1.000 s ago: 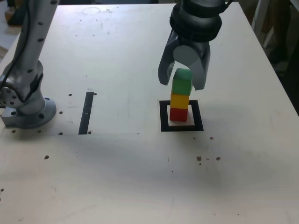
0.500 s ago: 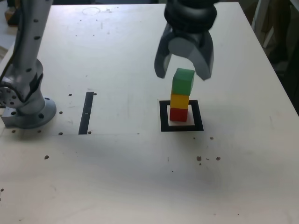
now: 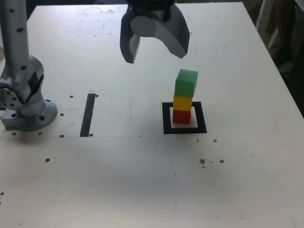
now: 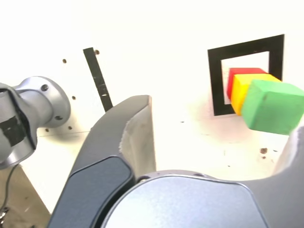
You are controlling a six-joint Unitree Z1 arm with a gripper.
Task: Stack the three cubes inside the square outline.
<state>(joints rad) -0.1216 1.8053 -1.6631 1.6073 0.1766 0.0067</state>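
Three cubes stand in one stack inside the square outline [image 3: 185, 118]: the red cube [image 3: 181, 116] at the bottom, the yellow cube [image 3: 182, 102] on it, the green cube [image 3: 186, 83] on top, turned slightly. The wrist view shows the same stack: green cube [image 4: 273, 107], yellow cube [image 4: 241, 90], red cube [image 4: 235, 76], within the square outline [image 4: 217, 83]. My gripper [image 3: 154, 47] hangs open and empty, above and toward the exterior view's left of the stack, clear of it.
A straight black strip [image 3: 88, 114] lies on the white table [image 3: 142, 180] at the exterior view's left of the outline. The arm's grey base [image 3: 23, 104] stands at that view's left edge. Small dark specks dot the table.
The jaws spread away from the green cube and let it go. The gripper then rose and swung toward the exterior view's left. The stack stayed in place.
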